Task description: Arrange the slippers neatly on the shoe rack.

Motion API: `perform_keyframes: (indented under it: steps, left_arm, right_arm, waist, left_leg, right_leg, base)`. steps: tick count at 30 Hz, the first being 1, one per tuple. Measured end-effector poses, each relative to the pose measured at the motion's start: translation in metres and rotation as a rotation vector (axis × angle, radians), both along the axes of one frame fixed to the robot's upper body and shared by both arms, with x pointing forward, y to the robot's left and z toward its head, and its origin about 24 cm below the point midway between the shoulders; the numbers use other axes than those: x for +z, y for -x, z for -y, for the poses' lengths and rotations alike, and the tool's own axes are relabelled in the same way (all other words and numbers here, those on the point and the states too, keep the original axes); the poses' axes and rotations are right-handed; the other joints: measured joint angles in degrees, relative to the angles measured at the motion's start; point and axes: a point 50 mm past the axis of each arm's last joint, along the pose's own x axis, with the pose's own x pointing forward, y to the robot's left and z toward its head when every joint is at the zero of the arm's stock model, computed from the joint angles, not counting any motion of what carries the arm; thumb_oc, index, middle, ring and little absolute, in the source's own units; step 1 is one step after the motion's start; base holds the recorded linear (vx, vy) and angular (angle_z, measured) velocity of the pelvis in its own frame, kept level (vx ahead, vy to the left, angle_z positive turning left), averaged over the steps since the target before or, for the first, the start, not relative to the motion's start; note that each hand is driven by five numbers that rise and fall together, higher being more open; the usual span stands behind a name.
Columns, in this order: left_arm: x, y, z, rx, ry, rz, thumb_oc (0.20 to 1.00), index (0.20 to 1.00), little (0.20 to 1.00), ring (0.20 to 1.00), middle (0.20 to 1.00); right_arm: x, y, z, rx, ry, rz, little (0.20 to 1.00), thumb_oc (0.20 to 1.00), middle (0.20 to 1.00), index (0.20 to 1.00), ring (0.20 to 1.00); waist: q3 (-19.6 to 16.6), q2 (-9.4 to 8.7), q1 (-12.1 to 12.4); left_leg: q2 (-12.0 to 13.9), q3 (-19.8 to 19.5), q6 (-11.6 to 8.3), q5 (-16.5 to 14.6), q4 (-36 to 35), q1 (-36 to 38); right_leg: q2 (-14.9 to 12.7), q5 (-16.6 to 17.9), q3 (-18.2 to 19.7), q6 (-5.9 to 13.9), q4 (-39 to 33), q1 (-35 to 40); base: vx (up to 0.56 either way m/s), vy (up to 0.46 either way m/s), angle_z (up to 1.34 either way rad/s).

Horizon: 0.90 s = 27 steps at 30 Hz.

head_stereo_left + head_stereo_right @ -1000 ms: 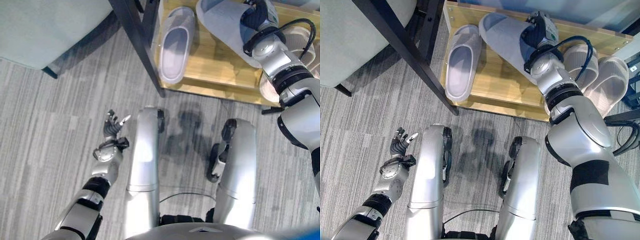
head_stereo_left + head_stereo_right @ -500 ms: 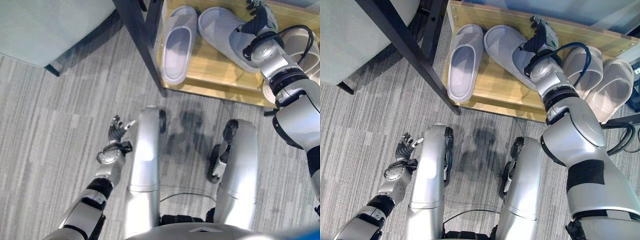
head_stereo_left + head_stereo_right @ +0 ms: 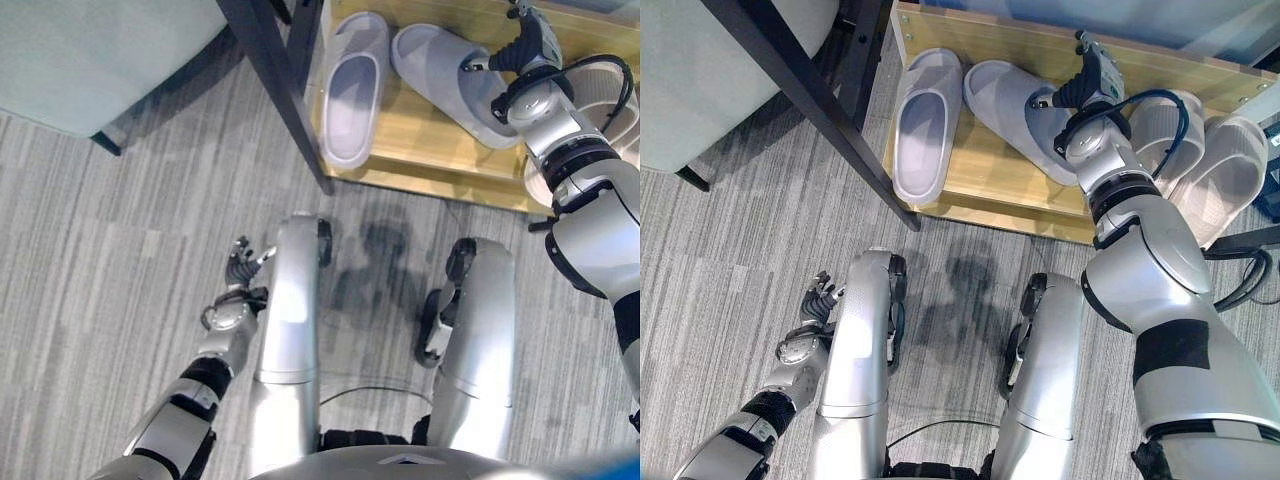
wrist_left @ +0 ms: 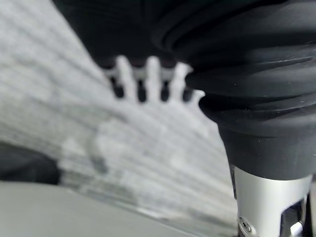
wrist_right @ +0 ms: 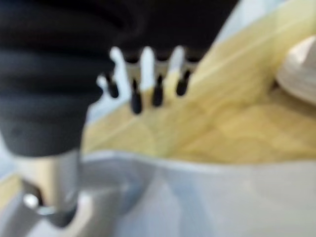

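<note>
Four slippers lie on one wooden shoe rack: two grey slippers at the left, two beige slippers at the right.

Shoe rack: far edge and right end visible in the right eye view. Angled grey slipper: heel end covered by the right robot hand; contact there cannot be confirmed. Beige slippers: partly hidden by the arm and a cable. Right wrist view: blurred; pale object cut off, not identifiable. Left robot hand: fingers spread wide open.
</note>
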Motion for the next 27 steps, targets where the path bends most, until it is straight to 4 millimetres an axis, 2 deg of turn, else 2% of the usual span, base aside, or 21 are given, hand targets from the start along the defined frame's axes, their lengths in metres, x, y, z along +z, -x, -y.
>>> perform_keyframes:
  steps: [4,7,16,21,27]
  left_arm:
    - [0.001,-0.002,0.001,-0.004,-0.001,-0.006,1.000,1.000,1.000,1.000,1.000]
    - [0.005,-0.006,0.000,0.000,-0.003,0.007,1.000,1.000,1.000,1.000,1.000]
    - [0.010,-0.008,-0.006,0.005,-0.031,0.014,1.000,1.000,1.000,1.000,1.000]
    - [0.009,-0.005,-0.012,0.036,-0.046,0.011,1.000,1.000,1.000,1.000,1.000]
    - [0.010,-0.004,-0.014,0.049,-0.062,0.014,1.000,1.000,1.000,1.000,1.000]
  right_arm:
    - [0.003,0.000,-0.004,0.020,-0.022,0.014,1.000,1.000,1.000,1.000,1.000]
    - [-0.001,-0.001,-0.017,0.075,-0.041,0.025,1.000,1.000,1.000,1.000,1.000]
    - [-0.046,0.000,-0.039,0.170,-0.044,-0.018,1.000,1.000,1.000,1.000,1.000]
    - [-0.054,0.009,-0.059,0.259,-0.029,0.048,1.000,1.000,1.000,1.000,1.000]
    - [-0.060,0.012,-0.054,0.239,-0.055,0.067,1.000,1.000,1.000,1.000,1.000]
  waist:
    - [-0.05,0.10,-0.42]
    - [-0.12,0.20,-1.16]
    - [-0.17,0.34,-1.88]
    - [-0.16,0.39,-2.77]
    - [-0.12,0.45,-3.23]
  left_leg:
    - [0.08,-0.02,-0.07,-0.04,0.09,0.04]
    - [0.15,-0.05,-0.39,-0.20,0.20,0.12]
    - [0.97,-0.10,-0.46,-0.91,0.96,0.25]
    - [1.27,-0.22,-0.52,-1.72,1.69,0.27]
    - [1.45,-0.14,-0.40,-1.92,2.04,0.32]
  right_leg:
    - [0.08,0.00,0.03,-0.01,0.00,0.00]
    - [0.17,-0.01,0.07,-0.02,-0.02,0.03]
    - [1.13,0.00,0.18,-0.01,-0.03,0.02]
    - [1.79,0.00,0.28,0.00,0.16,-0.02]
    - [2.02,-0.01,0.57,-0.01,0.39,-0.01]
  base:
    - [0.00,0.000,0.00]
    - [0.00,0.004,-0.01]
    - [-0.01,0.005,-0.04]
    - [-0.01,0.001,-0.06]
    - [0.00,-0.001,-0.01]
